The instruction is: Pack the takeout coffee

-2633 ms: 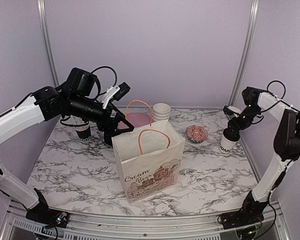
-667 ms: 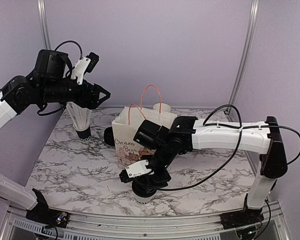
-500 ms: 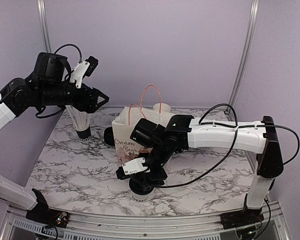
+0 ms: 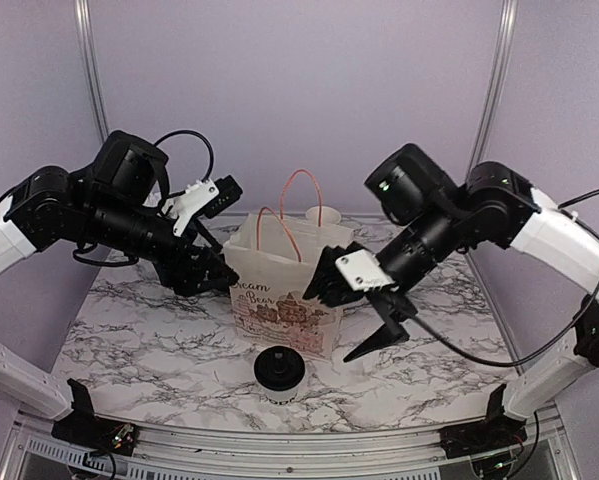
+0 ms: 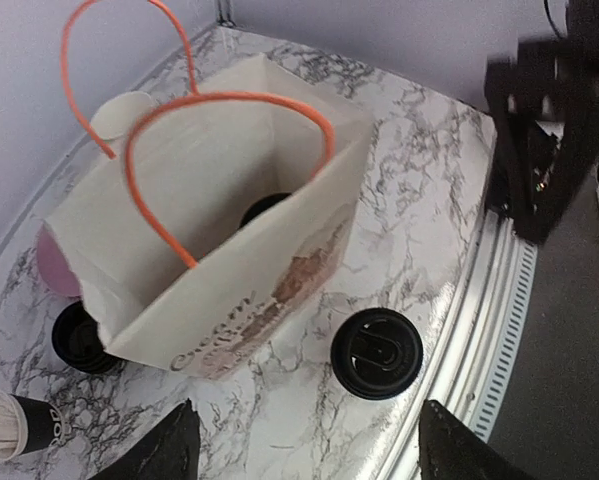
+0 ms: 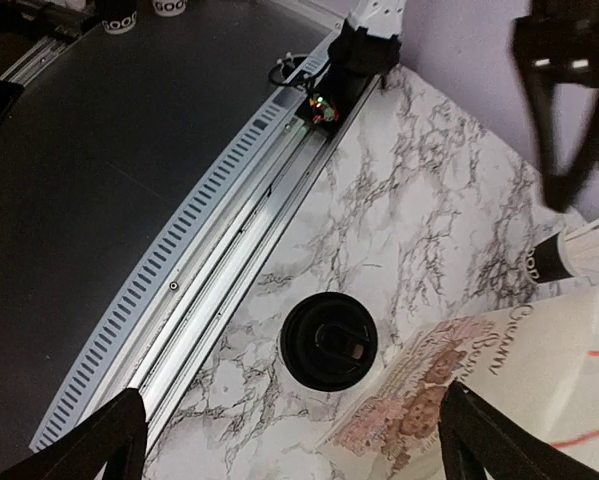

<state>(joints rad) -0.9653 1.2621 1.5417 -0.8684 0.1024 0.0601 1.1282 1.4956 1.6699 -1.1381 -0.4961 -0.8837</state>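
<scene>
One takeout coffee (image 4: 279, 372), a white cup with a black dome lid, stands alone on the marble near the front edge, in front of the paper bag (image 4: 284, 290). It shows from above in the left wrist view (image 5: 376, 352) and the right wrist view (image 6: 329, 340). A stack of black lids stands left of the bag. A black lid (image 5: 264, 208) shows inside the bag. My right gripper (image 4: 354, 315) hangs open and empty above and right of the front cup. My left gripper (image 4: 211, 275) is open and empty at the bag's left side.
Stacked lidless white cups (image 4: 322, 215) stand behind the bag. A black cup of straws (image 5: 19, 425) stands at the left, also in the right wrist view (image 6: 569, 255). A pink object (image 5: 54, 265) lies behind the bag. The metal front rail (image 6: 209, 270) runs close to the front cup.
My right gripper has let go of the front cup and lifted up and to the right, now open. My left arm has moved toward the bag's left side.
</scene>
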